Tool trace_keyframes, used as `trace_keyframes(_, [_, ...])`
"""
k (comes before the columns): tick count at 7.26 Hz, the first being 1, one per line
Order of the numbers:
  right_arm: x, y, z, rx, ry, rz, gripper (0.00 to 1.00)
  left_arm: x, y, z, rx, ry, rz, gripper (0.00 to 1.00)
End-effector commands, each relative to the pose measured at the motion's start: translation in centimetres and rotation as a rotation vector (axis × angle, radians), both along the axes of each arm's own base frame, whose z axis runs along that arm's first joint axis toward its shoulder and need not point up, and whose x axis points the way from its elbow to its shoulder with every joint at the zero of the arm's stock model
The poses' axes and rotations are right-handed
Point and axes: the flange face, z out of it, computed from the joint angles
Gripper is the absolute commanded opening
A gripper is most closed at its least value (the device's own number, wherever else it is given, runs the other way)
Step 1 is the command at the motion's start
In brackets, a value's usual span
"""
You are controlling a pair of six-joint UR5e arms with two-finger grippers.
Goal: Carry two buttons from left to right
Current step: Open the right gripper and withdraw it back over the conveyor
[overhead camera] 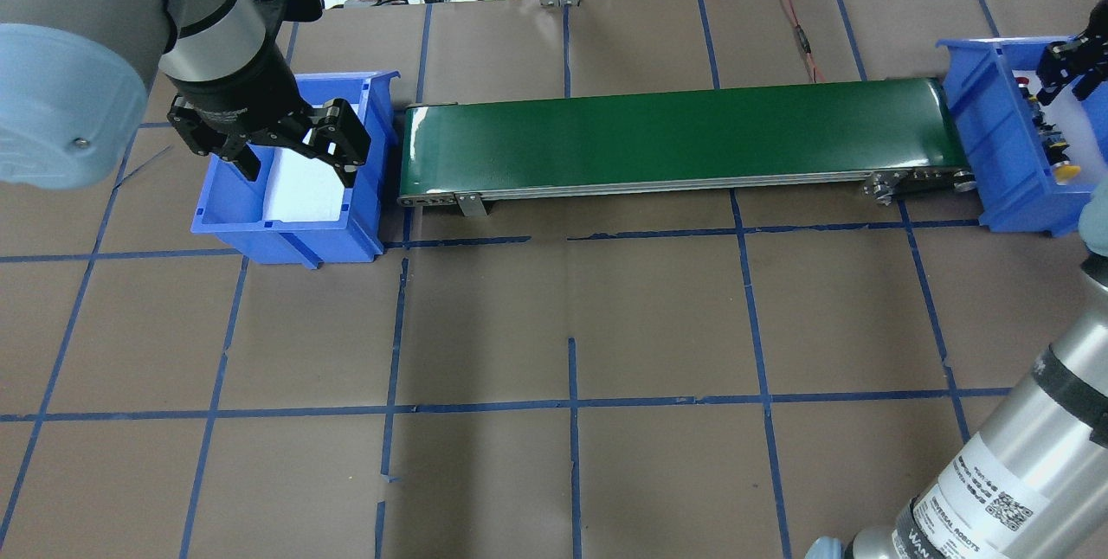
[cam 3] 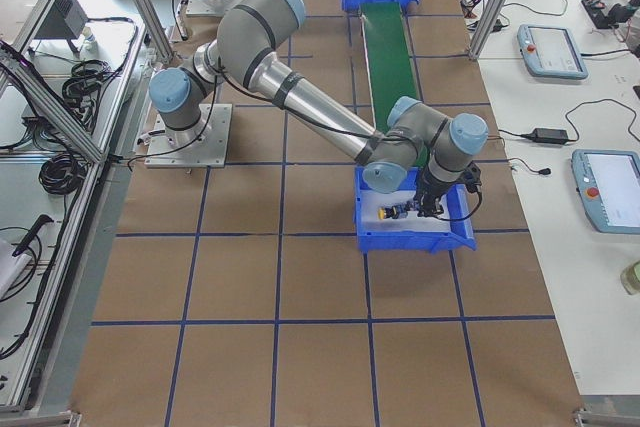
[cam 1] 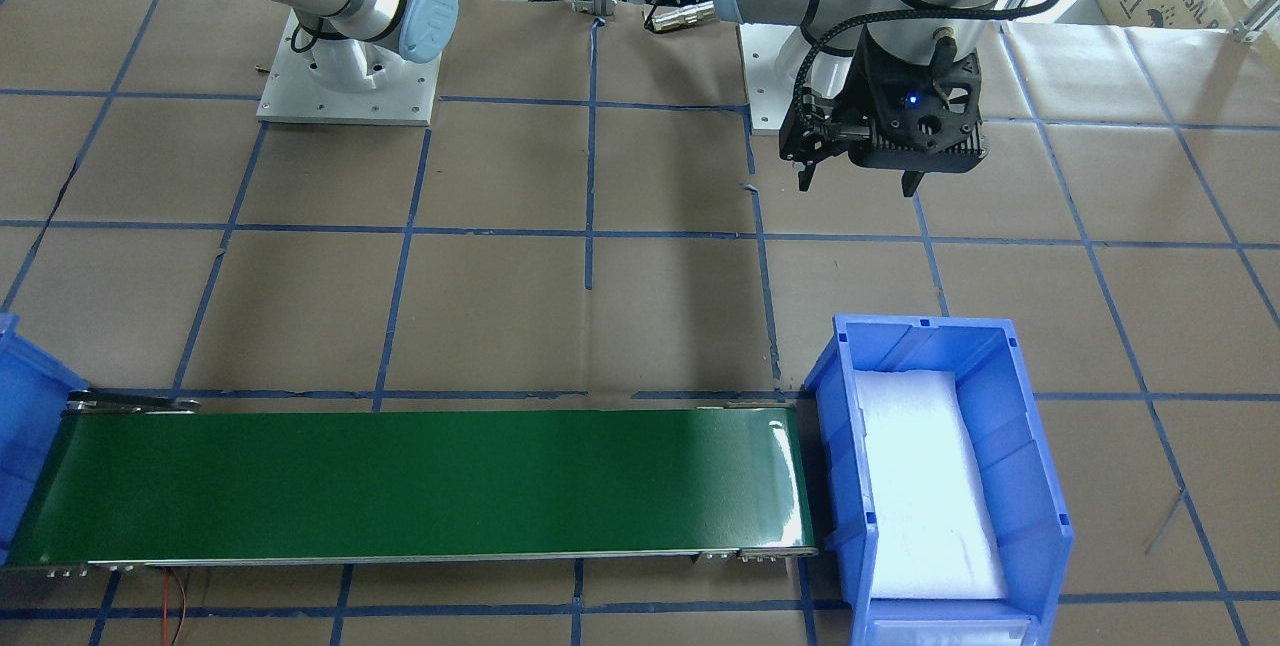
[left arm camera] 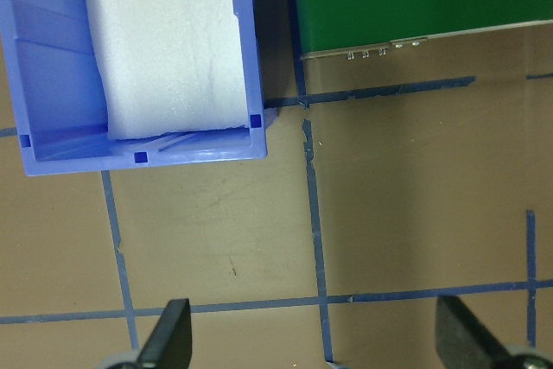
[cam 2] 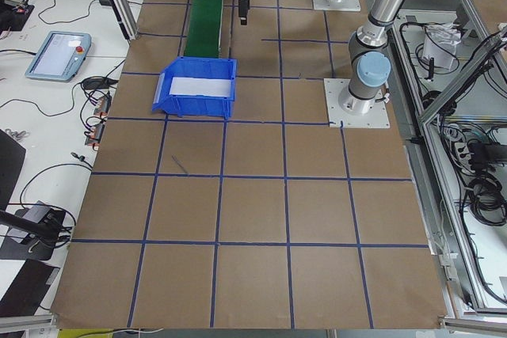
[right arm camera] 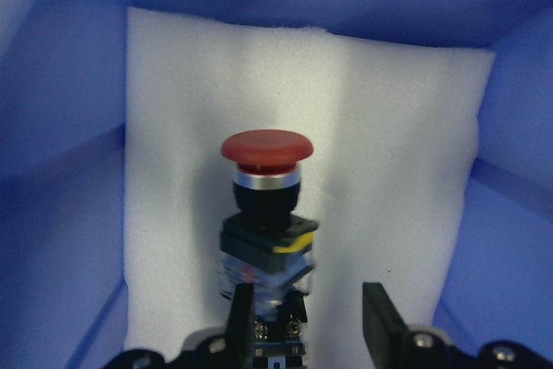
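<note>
The red button, a red mushroom cap on a black and yellow body, lies on the white foam of the right blue bin. My right gripper is open around its lower body. One finger is next to the body and there is a gap at the other. The yellow button lies in the same bin and also shows in the exterior right view. My left gripper is open and empty. It hangs above the brown paper beside the left blue bin, which holds only white foam.
A green conveyor belt runs between the two bins. Brown paper with blue tape lines covers the table. The right arm reaches along the table's right edge. Cables lie at the back.
</note>
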Motion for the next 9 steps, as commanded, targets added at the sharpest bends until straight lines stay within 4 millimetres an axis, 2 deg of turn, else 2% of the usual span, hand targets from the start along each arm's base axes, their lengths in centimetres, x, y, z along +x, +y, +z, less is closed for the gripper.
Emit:
trace_keyframes(1, [2.7, 0.2, 6.1, -0.049, 0.008, 0.027, 1.00, 0.0, 0.0, 0.0, 0.000, 0.000, 0.000, 1.00])
trace_keyframes(2, [8.1, 0.5, 10.4, -0.047, 0.009, 0.073, 1.00, 0.0, 0.0, 0.0, 0.000, 0.000, 0.000, 1.00])
trace_keyframes(4, [17.3, 1.7, 13.8, 0.032, -0.037, 0.159, 1.00, 0.0, 0.0, 0.0, 0.000, 0.000, 0.000, 1.00])
trace_keyframes(5, [23.0, 3.2, 15.6, 0.086, -0.058, 0.197, 1.00, 0.0, 0.0, 0.0, 0.000, 0.000, 0.000, 1.00])
trace_keyframes(6, [28.3, 4.7, 17.8, 0.090, -0.079, 0.125, 1.00, 0.0, 0.0, 0.0, 0.000, 0.000, 0.000, 1.00])
trace_keyframes(8, [38.2, 7.0, 18.3, 0.097, -0.055, 0.077, 1.00, 0.0, 0.0, 0.0, 0.000, 0.000, 0.000, 1.00])
trace_keyframes(9, [42.1, 8.7, 18.7, 0.096, -0.038, 0.009, 1.00, 0.1, 0.0, 0.0, 0.000, 0.000, 0.002, 1.00])
